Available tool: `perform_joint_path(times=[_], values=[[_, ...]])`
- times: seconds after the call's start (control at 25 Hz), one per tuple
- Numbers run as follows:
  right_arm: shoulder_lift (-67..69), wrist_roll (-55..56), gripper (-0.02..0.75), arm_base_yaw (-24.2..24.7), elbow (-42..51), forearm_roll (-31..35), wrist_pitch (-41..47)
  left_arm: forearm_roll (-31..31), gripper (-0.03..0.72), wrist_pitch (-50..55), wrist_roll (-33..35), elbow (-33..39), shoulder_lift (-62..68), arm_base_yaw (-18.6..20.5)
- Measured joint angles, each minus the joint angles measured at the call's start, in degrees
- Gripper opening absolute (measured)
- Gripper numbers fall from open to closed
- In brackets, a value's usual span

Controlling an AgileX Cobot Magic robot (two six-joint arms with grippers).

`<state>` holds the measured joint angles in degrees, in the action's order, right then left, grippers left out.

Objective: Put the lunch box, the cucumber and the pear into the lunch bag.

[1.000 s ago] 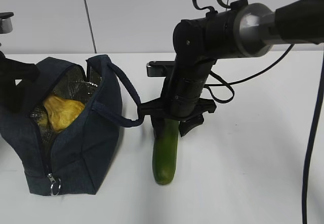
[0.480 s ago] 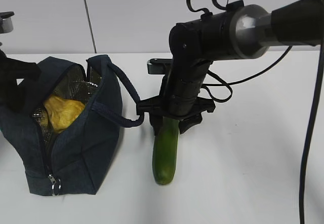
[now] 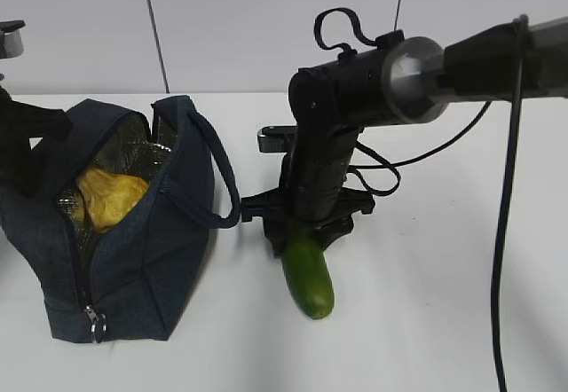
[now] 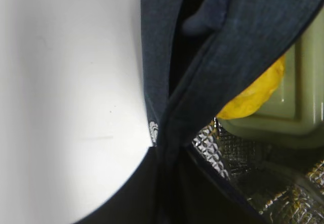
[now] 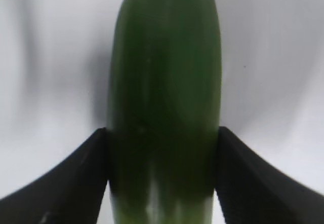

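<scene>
My right arm comes in from the upper right of the exterior view, elbow high, wrist bent straight down over the white table (image 3: pixel 444 321). The right gripper (image 3: pixel 306 232) points down and sits on the far end of the cucumber (image 3: pixel 308 277), its fingers clamped on both sides of it. The cucumber pokes out toward the camera, angled slightly to the right, free end low over the table or on it; I can't tell whether it touches.

The right wrist view gives me the grip up close: the cucumber (image 5: pixel 164 107) fills the middle, and the two black fingers (image 5: pixel 76 178) press against its flanks left and right, no gap on either side. So that claw is closed on the cucumber.

On the left stands the lunch bag (image 3: pixel 133 259), mouth unzipped, silver lining showing, loop handle hanging toward the right gripper. The pear (image 3: pixel 106 199) is inside, yellow against the foil. The zipper pull (image 3: pixel 94 324) hangs at the near bottom corner.

My left arm is only a dark shape at the left edge of the bag in the exterior view; its claw is hidden there. The left wrist view shows navy fabric (image 4: pixel 243 41) running across the frame, so I take the claw as pinched shut, though what it pinches I can't make out.

That same wrist view gives me what the exterior misses: the lunch box (image 4: pixel 298 107), sage-green lid, already lying in the bag with the pear (image 4: pixel 255 95) against it.
</scene>
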<state>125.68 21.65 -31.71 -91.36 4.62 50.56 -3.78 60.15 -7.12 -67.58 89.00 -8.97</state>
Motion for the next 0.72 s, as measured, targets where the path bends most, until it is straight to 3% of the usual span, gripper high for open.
perform_joint_path(times=[0.28, 0.72], values=[[0.0, -1.04, 0.421, 0.0, -0.25, -2.62, 3.01, 0.0, 0.001, 0.04, 0.0, 0.0, 0.0, 0.0], [-2.76, -4.33, 0.416, -0.04, -0.35, -5.51, 7.06, -0.07, 0.001, 0.04, 0.0, 0.0, 0.0, 0.0]])
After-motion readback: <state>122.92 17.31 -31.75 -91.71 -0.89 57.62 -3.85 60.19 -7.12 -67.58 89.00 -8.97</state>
